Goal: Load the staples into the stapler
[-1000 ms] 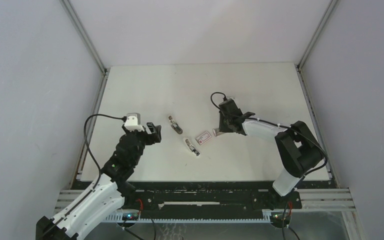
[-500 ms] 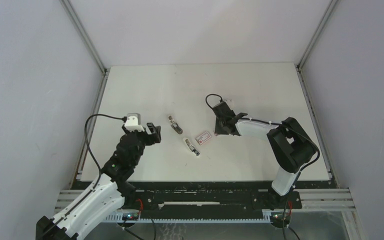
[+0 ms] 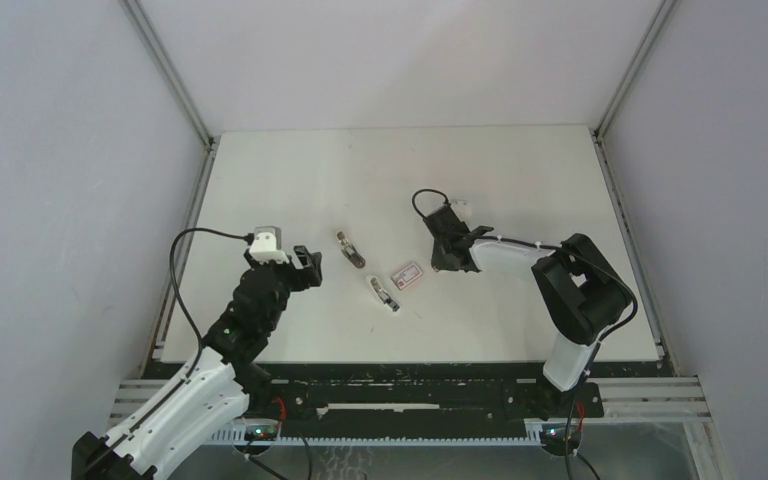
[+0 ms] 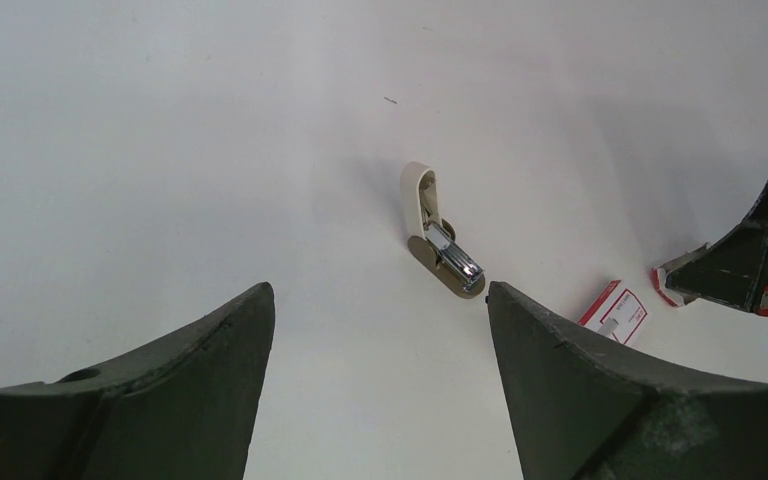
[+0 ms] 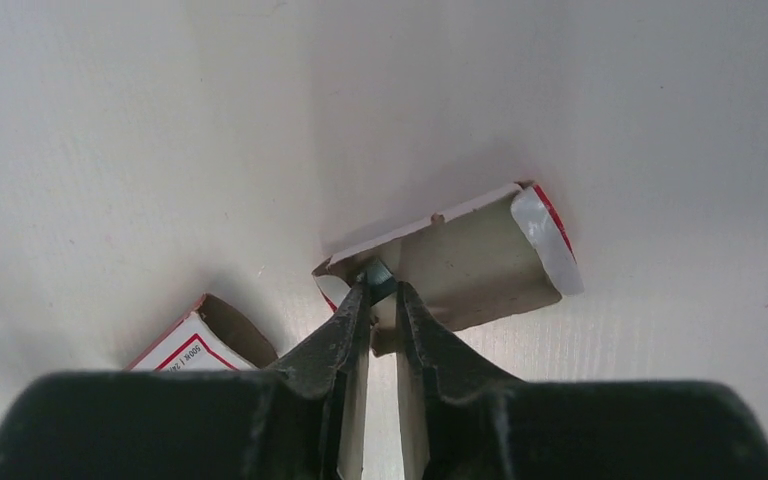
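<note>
Right gripper [image 5: 380,286] has crept left, closing inside the staples' inner tray [image 5: 470,275], likely to free a strip; left gripper [image 4: 378,292] hangs apart.

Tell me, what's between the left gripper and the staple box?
Two staplers lie between the left gripper and the box, one either side of the straight line. The top view shows both.

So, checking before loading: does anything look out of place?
The staple box is apart: its labelled sleeve lies alone, and a grey-lined piece lies beside it, its edge at the right gripper's nearly closed tips.
</note>
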Robot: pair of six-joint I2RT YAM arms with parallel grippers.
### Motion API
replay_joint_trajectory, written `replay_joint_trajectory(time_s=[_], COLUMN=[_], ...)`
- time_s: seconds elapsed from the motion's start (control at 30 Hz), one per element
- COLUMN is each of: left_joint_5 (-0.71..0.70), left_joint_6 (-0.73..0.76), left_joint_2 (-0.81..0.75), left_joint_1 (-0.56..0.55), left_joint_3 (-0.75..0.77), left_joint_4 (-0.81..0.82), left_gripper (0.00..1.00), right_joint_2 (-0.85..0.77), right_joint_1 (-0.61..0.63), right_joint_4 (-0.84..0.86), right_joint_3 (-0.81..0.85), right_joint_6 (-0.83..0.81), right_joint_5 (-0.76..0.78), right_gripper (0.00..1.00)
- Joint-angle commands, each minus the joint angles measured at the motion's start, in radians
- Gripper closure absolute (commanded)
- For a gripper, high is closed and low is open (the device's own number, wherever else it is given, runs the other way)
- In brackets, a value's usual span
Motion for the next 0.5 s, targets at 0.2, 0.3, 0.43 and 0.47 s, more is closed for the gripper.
replay_joint_trajectory(time_s=[0.2,0.3,0.43,0.47], left_joint_5=[-0.016,-0.015,-0.012,-0.012], left_joint_6=[0.023,0.023,0.024,0.024], left_joint_2=[0.003,0.004,0.005,0.007], left_joint_1=[-0.003,-0.003,-0.004,-0.003], left_joint_3=[0.012,0.012,0.012,0.014], left_joint_4=[0.026,0.026,0.026,0.026], left_gripper=[0.18,0.18,0.18,0.18], right_joint_2=[-0.046,-0.09,-0.132,-0.142], right_joint_1=[0.007,0.007,0.004,0.004], right_joint_4=[0.024,0.016,0.004,0.007], right_joint_3=[0.006,0.004,0.002,-0.001], right_joint_6=[0.043,0.027,-0.008,-0.022], right_joint_5=[0.056,0.076,0.106,0.113], right_gripper=[0.99,1.0,1.0,1.0])
